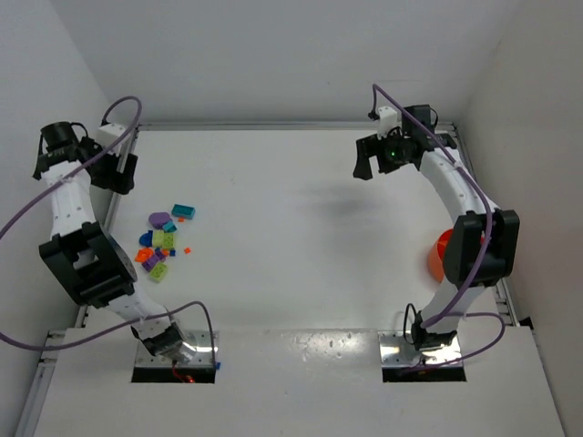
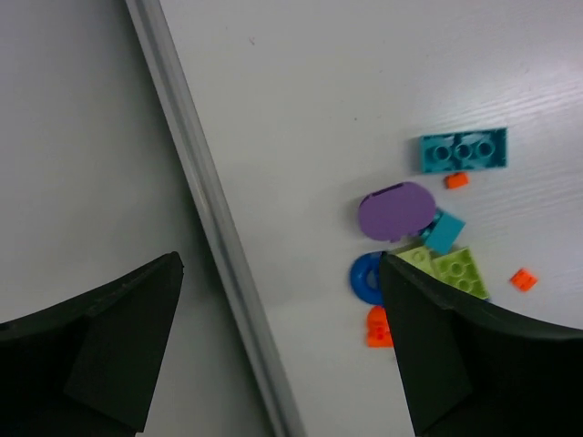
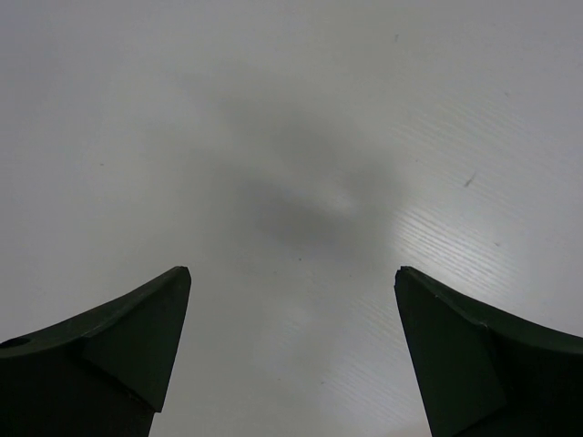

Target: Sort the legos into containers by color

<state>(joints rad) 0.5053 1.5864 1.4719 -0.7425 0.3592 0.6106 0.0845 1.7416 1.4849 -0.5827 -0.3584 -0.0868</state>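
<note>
the left gripper (image 2: 278, 273) hangs spread and empty over the rail (image 2: 219, 237) along the left edge of the table (image 1: 301, 228), likely poised to reach in. the legos (image 1: 162, 241) lie clustered just inside that edge, near it. the right gripper (image 3: 291, 273), spread too, hovers near the far right corner, well apart from the orange bowl (image 1: 437, 255) at the right edge.

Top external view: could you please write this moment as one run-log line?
left claw open, empty | right claw open, empty | legos clustered on table, left side | orange bowl far right, partly hidden
</note>
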